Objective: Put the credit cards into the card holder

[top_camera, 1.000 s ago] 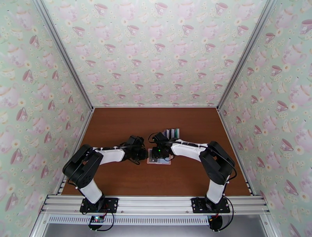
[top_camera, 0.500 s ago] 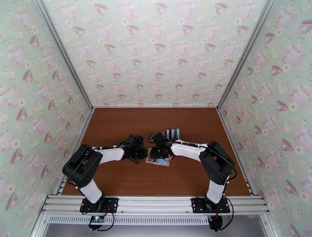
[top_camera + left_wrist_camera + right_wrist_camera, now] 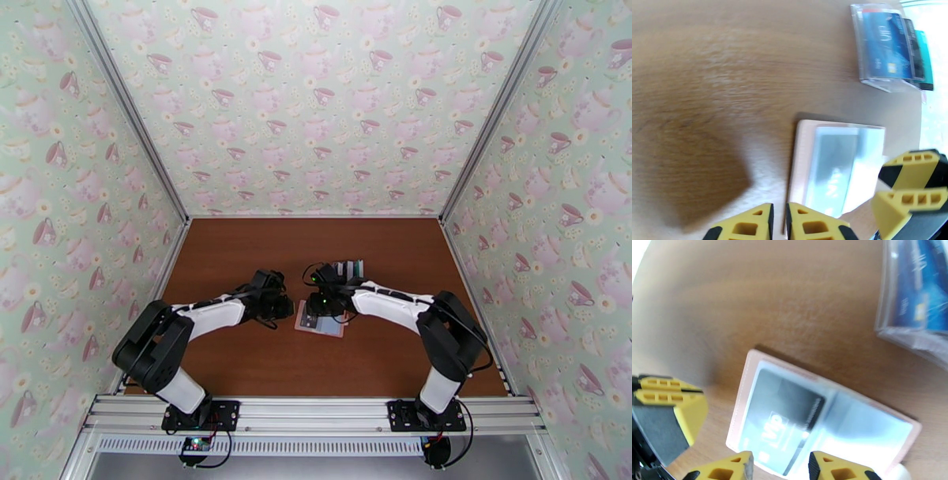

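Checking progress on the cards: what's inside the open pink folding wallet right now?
A black plastic card with pale lettering sits in one clear pocket of the pink folding wallet. Glare hides the other pocket's contents.

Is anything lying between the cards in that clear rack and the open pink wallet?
Nothing visible. Only bare table lies between the rack, with its cards, and the wallet. The right gripper hangs over the wallet with its jaws open.

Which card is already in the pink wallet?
The black card marked VIP, flat in a pocket of the open wallet; the blue card and teal card sit in the clear rack.
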Tool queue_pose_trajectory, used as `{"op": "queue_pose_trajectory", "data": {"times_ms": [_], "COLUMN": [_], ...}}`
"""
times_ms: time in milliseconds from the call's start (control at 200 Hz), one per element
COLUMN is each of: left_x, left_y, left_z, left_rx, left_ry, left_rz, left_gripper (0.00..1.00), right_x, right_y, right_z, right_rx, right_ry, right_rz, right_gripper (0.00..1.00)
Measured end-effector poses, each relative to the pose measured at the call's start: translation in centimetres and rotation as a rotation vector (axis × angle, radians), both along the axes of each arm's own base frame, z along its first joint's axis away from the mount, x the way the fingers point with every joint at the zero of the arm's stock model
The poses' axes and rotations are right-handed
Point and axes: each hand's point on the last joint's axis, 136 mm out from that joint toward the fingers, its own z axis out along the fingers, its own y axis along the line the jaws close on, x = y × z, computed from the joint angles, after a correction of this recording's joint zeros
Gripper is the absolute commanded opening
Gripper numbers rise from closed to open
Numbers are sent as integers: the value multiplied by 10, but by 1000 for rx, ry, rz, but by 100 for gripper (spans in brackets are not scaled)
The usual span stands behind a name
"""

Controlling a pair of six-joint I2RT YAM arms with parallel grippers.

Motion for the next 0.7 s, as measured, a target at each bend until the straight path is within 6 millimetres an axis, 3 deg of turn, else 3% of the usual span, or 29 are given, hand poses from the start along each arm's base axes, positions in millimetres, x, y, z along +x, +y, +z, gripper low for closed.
{"op": "queue_pose_trajectory", "data": {"times_ms": [351, 701], "left_x": [-23, -31], "left_y": [-26, -33], "left_z": [1, -4], "left_rx": [-29, -33], "left_ry": [-7, 6], "left_rz": [-65, -77], "left_gripper": [24, 24], "right_x": [6, 1], "right_y": [-40, -49], "right_z": [-15, -25], "right_rx": [-38, -50], "right_ry": [29, 49], "right_rz": [-63, -75], "right_gripper": [46, 46]}}
